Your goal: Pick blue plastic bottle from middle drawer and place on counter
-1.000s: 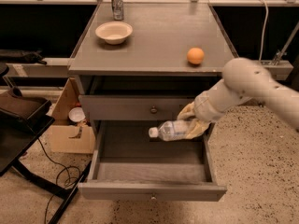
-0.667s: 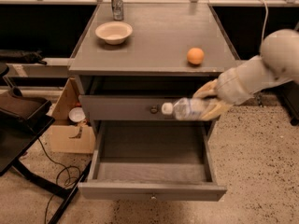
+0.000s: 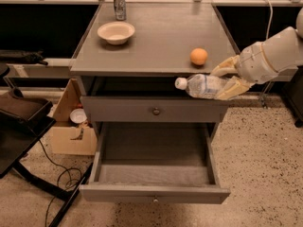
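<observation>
The blue plastic bottle (image 3: 204,86) is clear with a white cap and a pale label. It lies on its side in the air, cap to the left, at the height of the counter's front edge. My gripper (image 3: 229,78) is shut on the bottle's base end, coming in from the right on a white arm. The middle drawer (image 3: 154,174) is pulled out below, its grey floor bare. The counter (image 3: 156,37) is the flat grey cabinet top, just behind and left of the bottle.
On the counter are a cream bowl (image 3: 116,32), a silver metal can (image 3: 119,3) at the back and an orange (image 3: 199,56) near the front right. The shallower upper drawer (image 3: 154,110) is closed. A cardboard box (image 3: 71,126) and a black chair (image 3: 21,122) stand at the left.
My gripper has lifted the bottle from just over the open drawer up and to the right, to the height of the counter's front edge.
</observation>
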